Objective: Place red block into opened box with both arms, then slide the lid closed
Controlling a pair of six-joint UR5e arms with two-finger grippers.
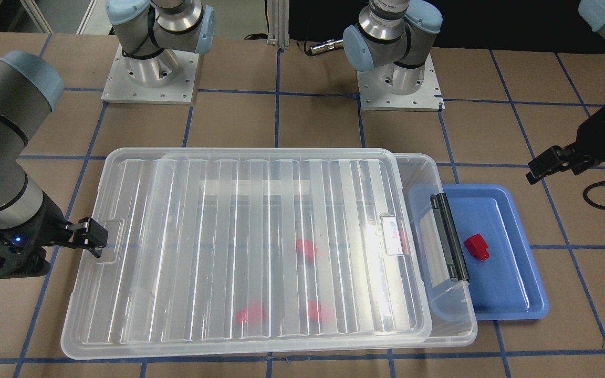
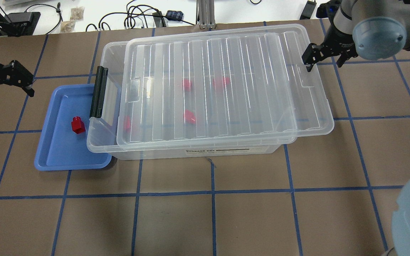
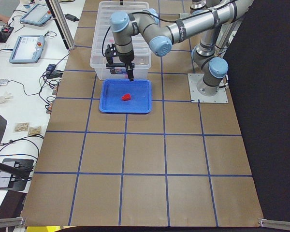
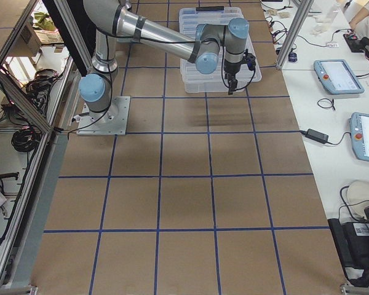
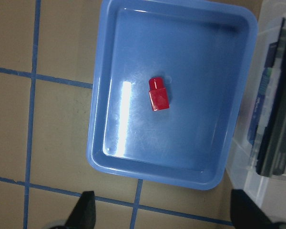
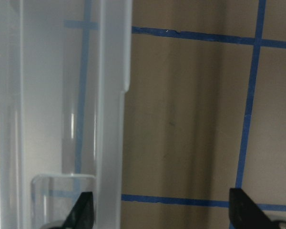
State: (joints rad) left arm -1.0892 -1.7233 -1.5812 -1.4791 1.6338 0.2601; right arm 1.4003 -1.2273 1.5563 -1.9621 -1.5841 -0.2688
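One red block (image 1: 476, 247) (image 2: 77, 125) (image 5: 158, 94) lies in the blue tray (image 1: 518, 283) (image 2: 59, 156). My left gripper (image 1: 554, 165) (image 2: 12, 80) (image 5: 164, 214) hangs open above the tray's outer side, holding nothing. The clear box (image 1: 441, 299) (image 2: 155, 153) holds several red blocks (image 1: 306, 249) (image 2: 189, 116), blurred under the ribbed lid (image 1: 260, 210) (image 2: 244, 89). The lid covers most of the box, overhangs its far end and leaves the end with the black latch (image 1: 449, 236) (image 2: 98, 91) uncovered. My right gripper (image 1: 90, 233) (image 2: 313, 58) (image 6: 162, 214) is open at the lid's notched short end, one finger over the rim.
The tray's edge sits under the box's latch end. Both arm bases (image 1: 150, 73) (image 1: 399, 79) stand behind the box. Cables and small devices (image 2: 148, 17) lie beyond the table's far edge. Brown table with blue tape lines (image 2: 212, 193) stretches in front of the box.
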